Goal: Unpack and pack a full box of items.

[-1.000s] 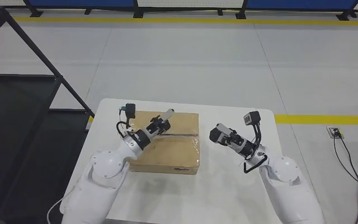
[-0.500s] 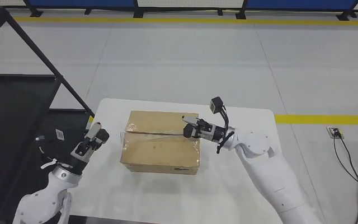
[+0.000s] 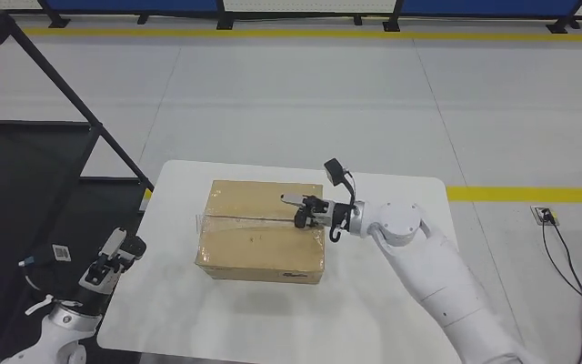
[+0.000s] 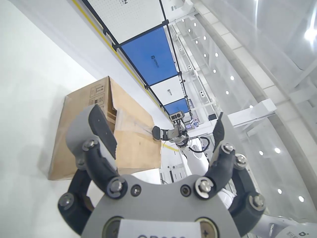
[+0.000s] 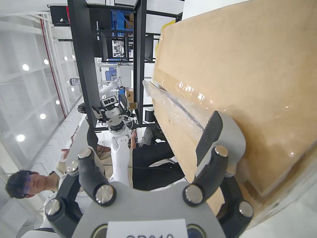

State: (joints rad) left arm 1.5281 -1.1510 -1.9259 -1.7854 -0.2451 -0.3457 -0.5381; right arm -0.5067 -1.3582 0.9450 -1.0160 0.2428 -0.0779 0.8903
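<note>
While the taped box (image 3: 262, 244) sits closed on the table (image 3: 382, 300), arrow symbols (image 4: 99, 90) printed on one side, the right gripper (image 3: 293, 202) hovers spread-fingered at its top seam (image 5: 180, 105); the left gripper (image 3: 116, 247) hangs released by the table's left edge.

The right gripper (image 3: 296, 207) is pointing leftward, fingers spread wide. The left gripper (image 3: 125, 242) is hovering far out leftward, fingers also parted.

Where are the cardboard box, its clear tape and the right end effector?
cardboard box (image 3: 259, 241): top view, nearer top flap.
clear tape (image 5: 173, 100): right wrist view, strip along the seam.
right end effector (image 3: 293, 208): top view, midway between its fingertips.
</note>
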